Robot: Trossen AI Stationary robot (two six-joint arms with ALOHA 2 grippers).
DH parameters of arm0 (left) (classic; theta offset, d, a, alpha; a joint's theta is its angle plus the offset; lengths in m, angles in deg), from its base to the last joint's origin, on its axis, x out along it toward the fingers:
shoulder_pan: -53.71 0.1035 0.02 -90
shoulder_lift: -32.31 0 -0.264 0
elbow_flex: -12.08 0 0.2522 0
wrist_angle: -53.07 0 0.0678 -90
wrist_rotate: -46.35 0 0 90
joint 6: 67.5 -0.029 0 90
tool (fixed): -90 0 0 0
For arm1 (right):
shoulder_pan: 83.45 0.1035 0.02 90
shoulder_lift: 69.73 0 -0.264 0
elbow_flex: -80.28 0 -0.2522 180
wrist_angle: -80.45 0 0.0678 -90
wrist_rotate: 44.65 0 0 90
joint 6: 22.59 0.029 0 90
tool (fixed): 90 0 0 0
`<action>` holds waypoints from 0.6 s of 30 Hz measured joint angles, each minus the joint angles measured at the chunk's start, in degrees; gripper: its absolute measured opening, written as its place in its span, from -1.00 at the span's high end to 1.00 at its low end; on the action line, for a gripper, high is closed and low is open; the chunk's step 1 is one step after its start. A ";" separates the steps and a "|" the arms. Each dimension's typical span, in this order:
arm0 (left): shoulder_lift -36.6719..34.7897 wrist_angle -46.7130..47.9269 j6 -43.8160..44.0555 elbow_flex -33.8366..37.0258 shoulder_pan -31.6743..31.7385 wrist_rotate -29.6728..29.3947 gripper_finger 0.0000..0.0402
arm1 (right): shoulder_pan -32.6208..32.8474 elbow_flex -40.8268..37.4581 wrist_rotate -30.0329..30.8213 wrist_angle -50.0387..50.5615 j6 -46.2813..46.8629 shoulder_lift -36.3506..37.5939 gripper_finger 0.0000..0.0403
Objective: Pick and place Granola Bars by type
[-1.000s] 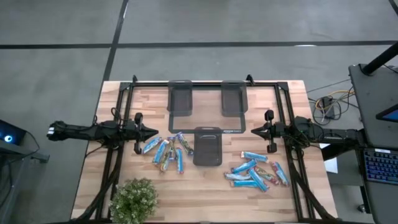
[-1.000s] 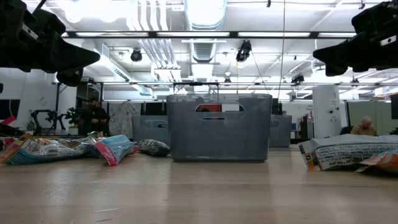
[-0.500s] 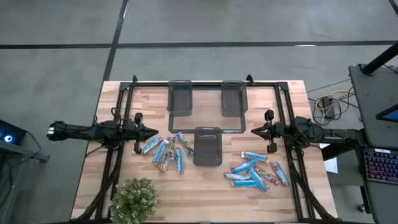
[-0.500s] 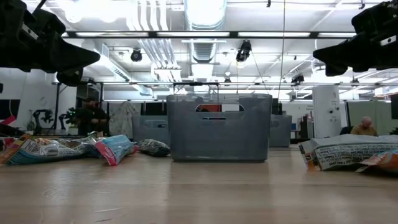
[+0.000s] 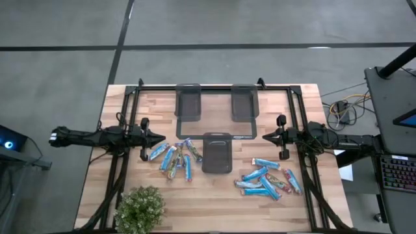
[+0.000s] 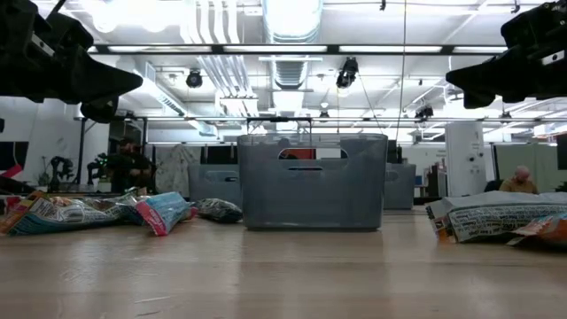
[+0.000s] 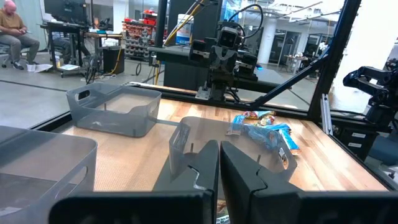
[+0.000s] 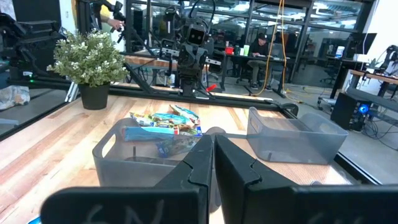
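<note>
Lying just beside clenched left end effector [image 5: 161,138], Granola Bars [image 5: 174,156], right end effector [image 5: 264,136] clenched

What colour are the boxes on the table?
The trays are dark, see-through grey, seen best in the low view, where the nearest one fills the middle.

table [image 5: 130,188]: light wood | on it: three grey trays [image 5: 218,153], two Granola Bars [image 5: 174,158] heaps, seemingly potted plant [image 5: 139,208]
</note>
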 joint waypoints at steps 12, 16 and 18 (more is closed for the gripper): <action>0.00 0.00 -0.02 0.01 -0.01 -0.02 1.00 | 0.01 -0.01 0.01 -1.80 5.60 -0.01 0.96; 0.00 -0.13 -0.02 0.02 -0.02 -0.02 1.00 | 0.01 0.01 0.01 -4.16 10.25 0.01 0.96; 0.00 -0.56 0.12 0.02 -0.01 -0.07 1.00 | 0.01 0.01 0.03 -5.70 11.61 0.00 0.96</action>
